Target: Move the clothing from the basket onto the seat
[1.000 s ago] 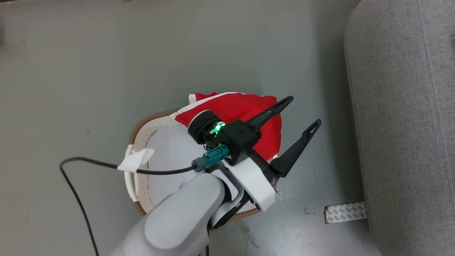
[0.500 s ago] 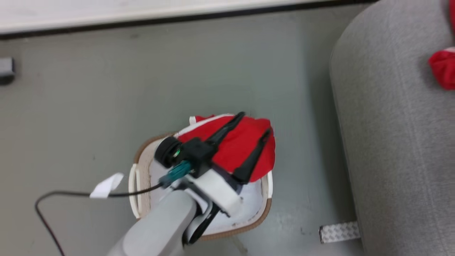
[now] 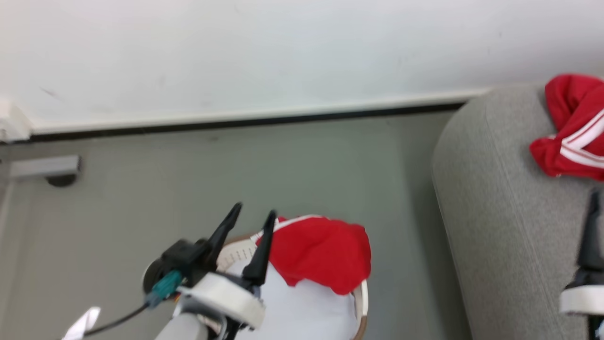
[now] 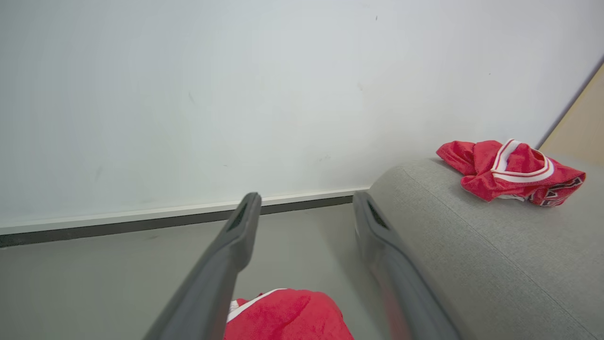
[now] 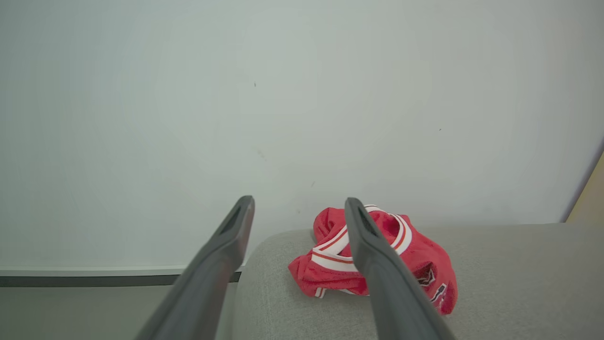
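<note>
1. Lying crumpled on the grey seat (image 5: 495, 283), one red garment (image 5: 415, 264) with white stripe trim and dark lettering shows at the lower centre of the right wrist view, near the seat's rounded end.
2. A second red garment (image 3: 321, 257) is heaped over the far-right part of the basket (image 3: 362, 307), low in the middle of the head view, covering part of the pale pad (image 3: 306, 311) inside.
3. The basket stands on the grey floor (image 3: 188, 179), apart from the seat, which takes up the right side of that view.
4. The right gripper (image 5: 298, 202) hangs over the seat with its two fingers spread and nothing between them. One finger crosses in front of the garment there, and whether it touches the cloth I cannot tell.
5. The left gripper (image 3: 254, 211) hovers above the basket's left part, at the lower left of the head view, fingers parted and empty, the red cloth just to its right.
6. A white wall (image 3: 283, 56) runs across the top of the frame behind it all.
</note>
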You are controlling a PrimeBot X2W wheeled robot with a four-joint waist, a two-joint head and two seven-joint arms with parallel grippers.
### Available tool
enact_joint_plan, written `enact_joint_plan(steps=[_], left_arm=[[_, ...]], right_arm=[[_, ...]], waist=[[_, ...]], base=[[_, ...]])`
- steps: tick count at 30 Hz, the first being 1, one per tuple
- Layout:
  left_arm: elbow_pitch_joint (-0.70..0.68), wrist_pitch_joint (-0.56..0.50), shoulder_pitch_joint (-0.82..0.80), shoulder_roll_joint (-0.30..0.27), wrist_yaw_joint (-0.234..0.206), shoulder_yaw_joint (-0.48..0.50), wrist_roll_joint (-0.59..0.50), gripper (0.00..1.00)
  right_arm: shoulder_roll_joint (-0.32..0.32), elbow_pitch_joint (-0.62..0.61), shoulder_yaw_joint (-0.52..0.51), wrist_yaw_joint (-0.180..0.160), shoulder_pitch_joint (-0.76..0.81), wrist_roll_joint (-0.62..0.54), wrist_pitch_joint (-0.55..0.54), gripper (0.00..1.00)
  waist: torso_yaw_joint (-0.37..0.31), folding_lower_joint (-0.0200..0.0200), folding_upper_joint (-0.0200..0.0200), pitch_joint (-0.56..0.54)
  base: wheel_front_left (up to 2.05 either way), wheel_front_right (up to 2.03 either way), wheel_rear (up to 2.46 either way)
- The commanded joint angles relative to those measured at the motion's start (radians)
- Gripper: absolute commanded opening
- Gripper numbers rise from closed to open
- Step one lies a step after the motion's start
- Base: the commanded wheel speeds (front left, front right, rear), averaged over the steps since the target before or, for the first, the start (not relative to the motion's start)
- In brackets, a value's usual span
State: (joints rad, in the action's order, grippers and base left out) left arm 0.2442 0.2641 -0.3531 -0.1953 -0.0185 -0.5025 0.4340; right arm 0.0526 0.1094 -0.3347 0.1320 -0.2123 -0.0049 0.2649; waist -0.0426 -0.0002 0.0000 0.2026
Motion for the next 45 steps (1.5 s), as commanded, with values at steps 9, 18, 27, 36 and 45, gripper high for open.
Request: enact_joint_plan(steps=[9,18,27,36,45], left_arm=[[-0.020,0.000,0.220,0.027,0.018,0.181,-0.084,1.00],[-0.014,0.000,0.337,0.077,0.057,0.326,-0.153,1.00],[-0.026,0.000,0.397,0.114,0.100,0.410,-0.204,1.00],[-0.016,0.000,0.390,0.136,0.125,0.433,-0.224,1.00],[-0.010,0.001,0.385,0.141,0.136,0.443,-0.234,1.00]], right_arm=[[-0.001,0.008,0.166,-0.003,0.177,0.072,-0.001,1.00],[-0.001,0.050,0.243,-0.003,0.268,0.119,-0.001,1.00],[-0.001,0.068,0.260,-0.003,0.292,0.161,-0.001,1.00],[-0.001,0.074,0.267,-0.003,0.273,0.174,-0.001,1.00],[-0.001,0.075,0.276,-0.003,0.263,0.176,-0.001,1.00]], waist=[[0.075,0.0002,0.0000,-0.184],[0.087,0.0002,0.0000,-0.234],[0.079,0.0002,0.0000,-0.241],[0.075,0.0002,0.0000,-0.234],[0.060,0.0002,0.0000,-0.230]], base=[[0.00,0.00,0.00],[0.00,0.00,0.00],[0.00,0.00,0.00],[0.00,0.00,0.00],[0.00,0.00,0.00]])
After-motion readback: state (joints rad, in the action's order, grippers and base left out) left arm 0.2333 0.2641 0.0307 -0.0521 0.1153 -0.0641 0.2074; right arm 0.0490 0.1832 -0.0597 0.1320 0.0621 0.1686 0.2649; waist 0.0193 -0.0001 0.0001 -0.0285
